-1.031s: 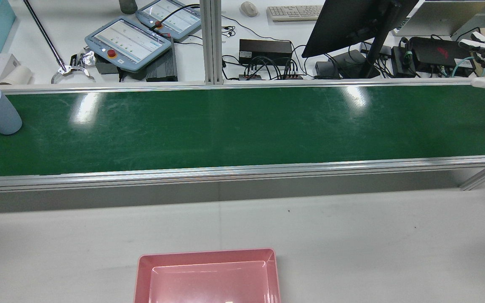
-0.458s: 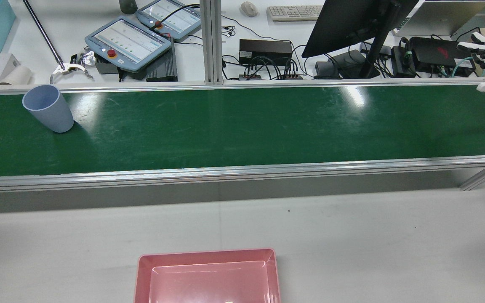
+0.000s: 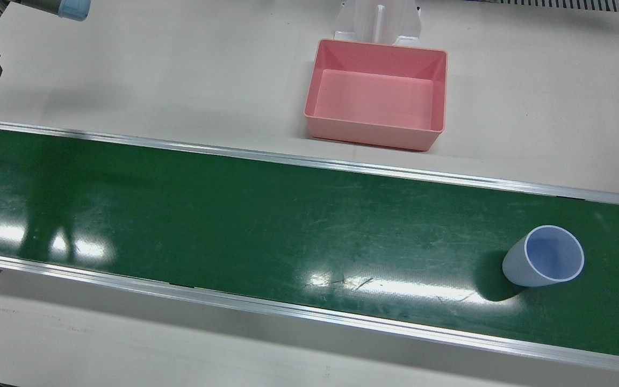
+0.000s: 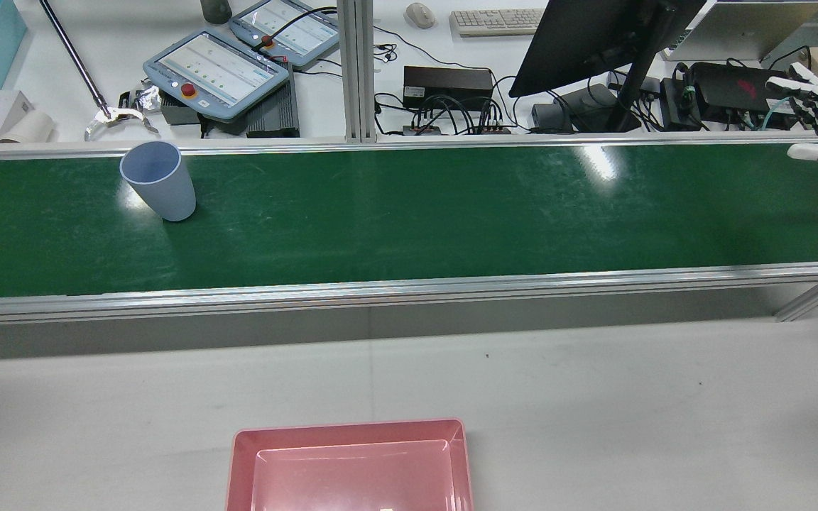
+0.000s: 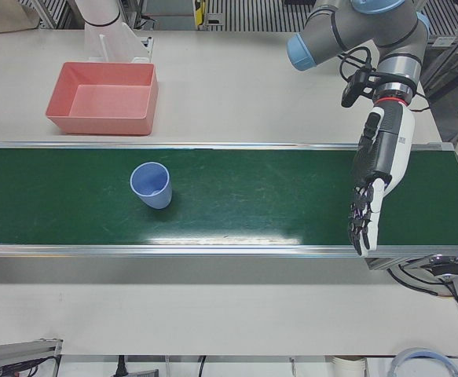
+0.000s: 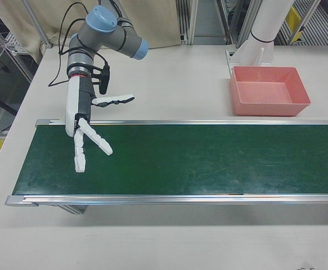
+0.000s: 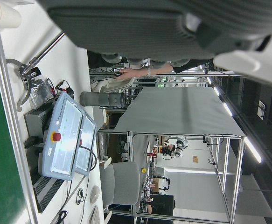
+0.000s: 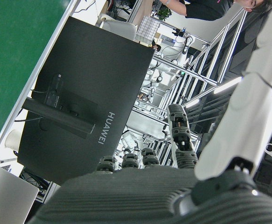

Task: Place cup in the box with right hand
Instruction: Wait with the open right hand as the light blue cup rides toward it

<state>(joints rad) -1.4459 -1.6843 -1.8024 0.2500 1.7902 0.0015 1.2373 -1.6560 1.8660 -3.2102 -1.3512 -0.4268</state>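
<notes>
Green conveyor belt point(image 4: 409, 213) spans the station; all positions are given relative to it. Pink box point(image 3: 376, 94) sits off the belt on the robot's side, about mid-length, empty, presumably placed there as the drop target.

Right hand point(image 6: 88, 126) hangs over the belt's right end, fingers spread, holding nothing, apparently staged to take the cup on arrival. Left hand point(image 5: 374, 184) hangs over the left end, fingers extended and roughly together, empty.

Blue cup point(image 4: 159, 181) stands on the belt in its left half, toward the operator-side edge. Long axis vertical, mouth up, narrow base down.
</notes>
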